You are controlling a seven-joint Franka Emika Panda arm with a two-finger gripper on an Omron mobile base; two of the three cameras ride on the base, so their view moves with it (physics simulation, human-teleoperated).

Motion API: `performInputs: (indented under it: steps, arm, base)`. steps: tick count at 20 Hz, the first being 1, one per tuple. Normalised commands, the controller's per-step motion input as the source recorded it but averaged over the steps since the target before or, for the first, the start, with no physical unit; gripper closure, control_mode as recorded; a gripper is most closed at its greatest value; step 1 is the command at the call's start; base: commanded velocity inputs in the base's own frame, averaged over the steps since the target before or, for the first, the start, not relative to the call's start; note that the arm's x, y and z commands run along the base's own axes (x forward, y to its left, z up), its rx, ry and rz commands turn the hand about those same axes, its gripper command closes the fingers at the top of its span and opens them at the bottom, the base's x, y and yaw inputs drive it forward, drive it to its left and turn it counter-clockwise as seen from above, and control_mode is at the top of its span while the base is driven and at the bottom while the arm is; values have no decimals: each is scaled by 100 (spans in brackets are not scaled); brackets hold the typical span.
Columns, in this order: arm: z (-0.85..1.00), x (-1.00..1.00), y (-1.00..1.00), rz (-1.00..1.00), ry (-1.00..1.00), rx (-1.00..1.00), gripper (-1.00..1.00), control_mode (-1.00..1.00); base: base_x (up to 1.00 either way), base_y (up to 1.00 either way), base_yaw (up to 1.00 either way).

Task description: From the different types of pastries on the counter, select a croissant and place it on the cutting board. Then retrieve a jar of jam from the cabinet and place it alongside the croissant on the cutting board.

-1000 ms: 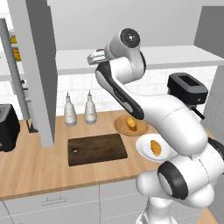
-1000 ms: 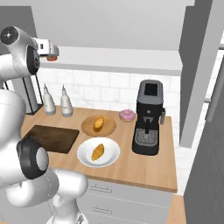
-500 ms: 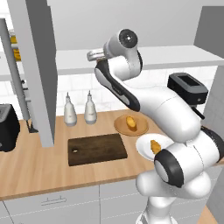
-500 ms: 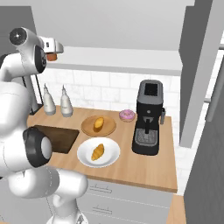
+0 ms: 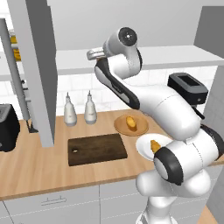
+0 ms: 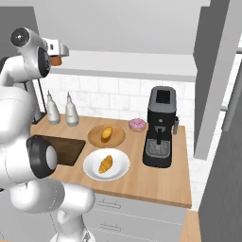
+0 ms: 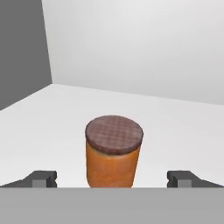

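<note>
Jar of jam [image 7: 113, 151] stands upright on cabinet shelf [image 7: 175, 127], between the wide-apart gripper [image 7: 113, 178] tips, apparently untouched. Risk: an off-centre closure could tip it or push it deeper.

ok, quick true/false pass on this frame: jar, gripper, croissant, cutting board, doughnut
1. The gripper is open, with the jar of jam standing between its fingertips. True.
2. The jar of jam lies on its side. False: it stands upright on the cabinet shelf, lid on top.
3. The croissant already sits on the cutting board. False: it lies on a white plate; nothing lies on the board.
4. The pink doughnut lies on the counter beside the coffee machine. True.
5. The yellow-orange bun rests on a round wooden plate. True.
</note>
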Motion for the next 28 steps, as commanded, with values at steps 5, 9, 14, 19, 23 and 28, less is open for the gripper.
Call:
performInputs:
  steps: [5, 9, 14, 19, 23, 28]
  arm:
    - [0, 24, 0, 0, 0, 0, -100, -100]
    - [0, 34, 0, 0, 0, 0, -100, -100]
    - [-2, 2, 8, 0, 0, 0, -100, -100]
    - [-11, 0, 6, 0, 8, 0, -100, -100]
    - [-12, 0, 0, 0, 10, 2, -100, -100]
    - [-4, 4, 0, 1, 0, 0, -100, -100]
  base:
    - [0, 0, 0]
    - [0, 0, 0]
    - [0, 0, 0]
    - [0, 0, 0]
    - [0, 0, 0]
    - [0, 0, 0]
